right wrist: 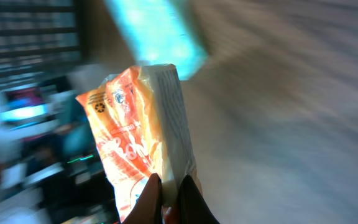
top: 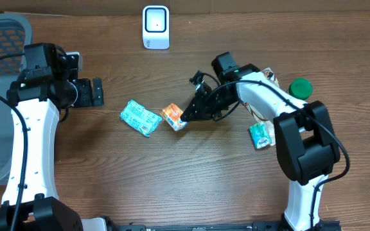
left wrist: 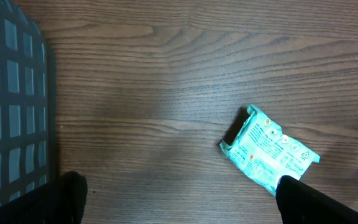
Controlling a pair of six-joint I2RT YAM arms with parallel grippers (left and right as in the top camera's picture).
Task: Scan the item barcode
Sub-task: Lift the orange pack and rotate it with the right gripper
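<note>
Overhead, the right pincer (top: 186, 117) is clenched on the orange packet (top: 173, 117), well below the white scanner (top: 155, 27) and slightly to its right. The left pincer (top: 97, 92) stands released down-left of the scanner, grasping nothing.

From the left wrist, only a teal packet (left wrist: 269, 149) lies flat on the desk (left wrist: 166, 74); the scanner is out of view.

From the right wrist, badly smeared, the fingers (right wrist: 146, 200) seem to pinch just the packet's bottom edge. Such a thin hold could let it swivel or slip on the way to the scanner, or show a face without the barcode.
</note>
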